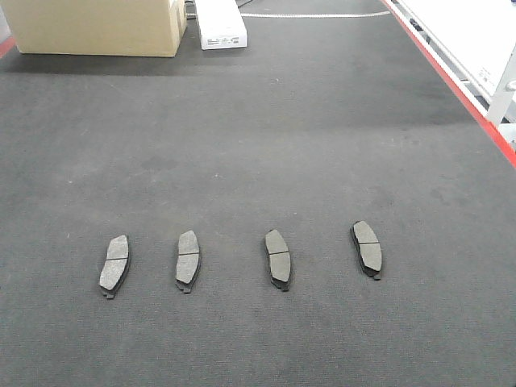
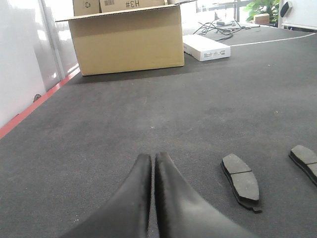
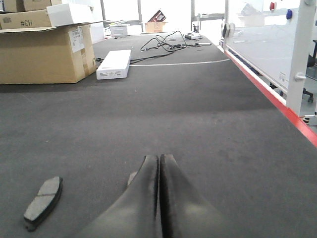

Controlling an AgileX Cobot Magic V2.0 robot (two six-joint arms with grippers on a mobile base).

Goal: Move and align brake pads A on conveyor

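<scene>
Four brake pads point(image 1: 114, 264) lie in a row near the front edge of the conveyor point(image 1: 258, 145), long sides pointing up the belt. The left gripper point(image 2: 153, 159) is pinched closed and empty; a pad sits just to its right. The right gripper point(image 3: 159, 161) is closed too, with a pad point(image 3: 43, 201) to its left. The belt beyond is open.

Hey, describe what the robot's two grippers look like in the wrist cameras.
Both look alike: the left gripper and right gripper each show two smooth black fingers with a slight sheen, broad at the base and curving to narrow rounded tips. No cables, markings or labels show on either one.
</scene>
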